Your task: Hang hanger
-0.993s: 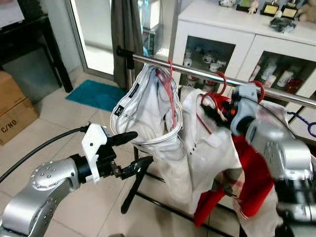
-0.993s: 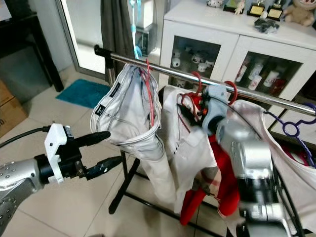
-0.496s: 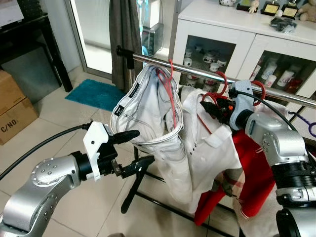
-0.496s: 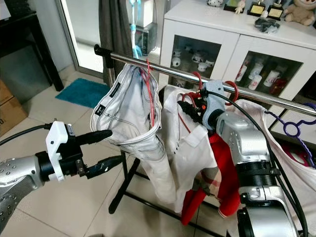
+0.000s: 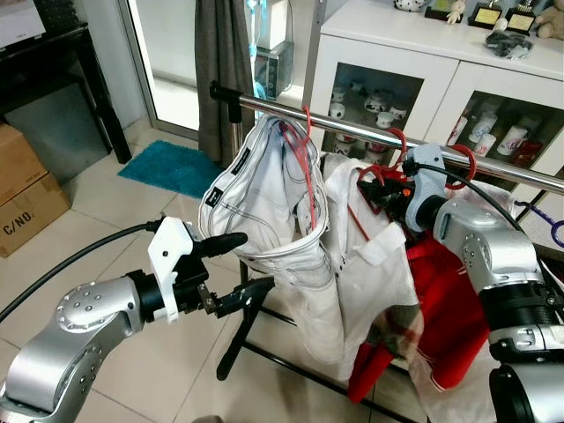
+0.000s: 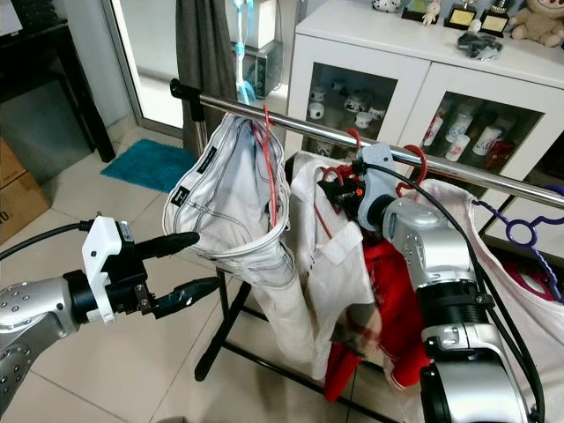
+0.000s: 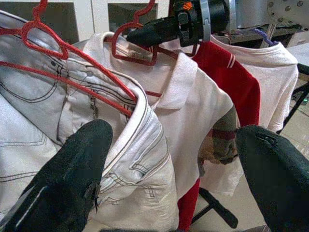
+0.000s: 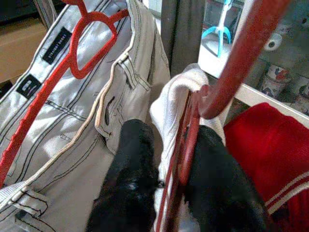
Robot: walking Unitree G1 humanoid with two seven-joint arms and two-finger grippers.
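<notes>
A red hanger (image 5: 384, 173) carrying a white shirt (image 5: 374, 264) has its hook (image 5: 396, 141) over the steel rail (image 5: 344, 123). My right gripper (image 5: 381, 187) is shut on that hanger's neck just below the rail; in the right wrist view its black fingers (image 8: 133, 164) pinch the red wire (image 8: 190, 140) and the shirt collar. White jeans (image 5: 264, 203) hang on another red hanger (image 5: 304, 159) to the left. My left gripper (image 5: 257, 262) is open, low beside the jeans, holding nothing.
A red garment (image 5: 454, 300) and other white clothes hang right of the shirt. A purple hanger (image 6: 522, 231) is at the rail's right end. Behind stands a white glass-door cabinet (image 5: 423, 70). A cardboard box (image 5: 22, 189), a teal mat (image 5: 172, 167) and the rack's black leg (image 5: 233, 339) lie below.
My right arm has settled from blur, and its gripper has shifted slightly sideways with the hanger. The shirt's lower edge has swung. The left arm stays put.
</notes>
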